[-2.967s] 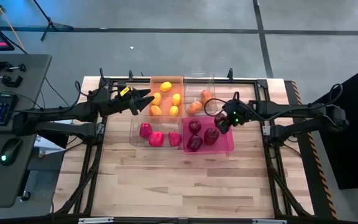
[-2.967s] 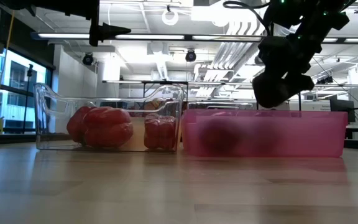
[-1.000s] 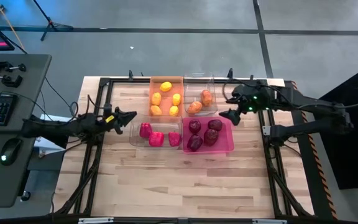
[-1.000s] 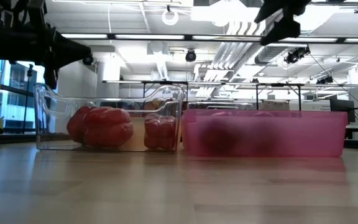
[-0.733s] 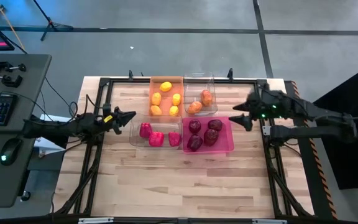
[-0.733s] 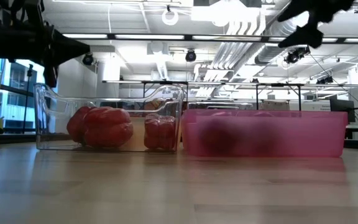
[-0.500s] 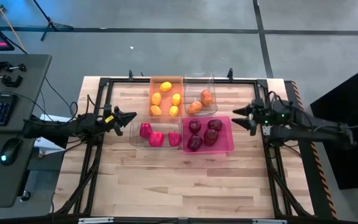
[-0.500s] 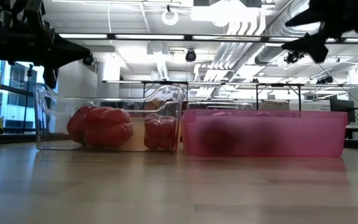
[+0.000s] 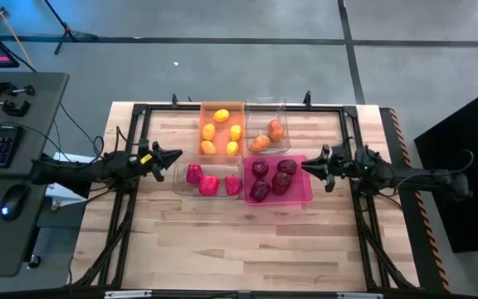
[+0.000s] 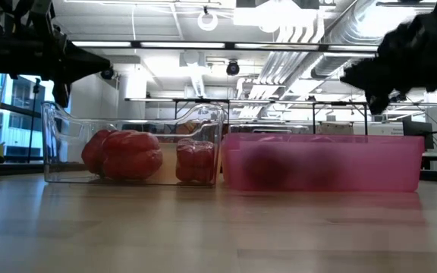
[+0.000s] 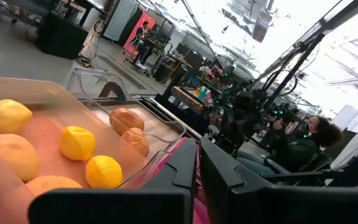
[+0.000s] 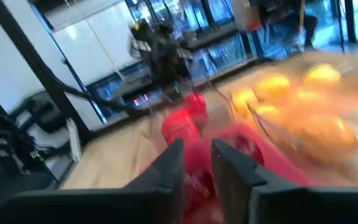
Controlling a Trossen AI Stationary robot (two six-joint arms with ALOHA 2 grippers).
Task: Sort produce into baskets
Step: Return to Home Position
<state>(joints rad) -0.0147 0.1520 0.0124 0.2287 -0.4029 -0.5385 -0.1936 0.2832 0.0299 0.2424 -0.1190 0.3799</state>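
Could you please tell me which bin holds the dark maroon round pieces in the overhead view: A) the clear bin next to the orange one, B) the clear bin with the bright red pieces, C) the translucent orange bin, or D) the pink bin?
D: the dark maroon pieces all lie inside the pink bin, while the orange bin holds only yellow pieces.

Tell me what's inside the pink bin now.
The pink bin holds four dark maroon round pieces, seen from above. Whether anything lies beneath them cannot be seen.
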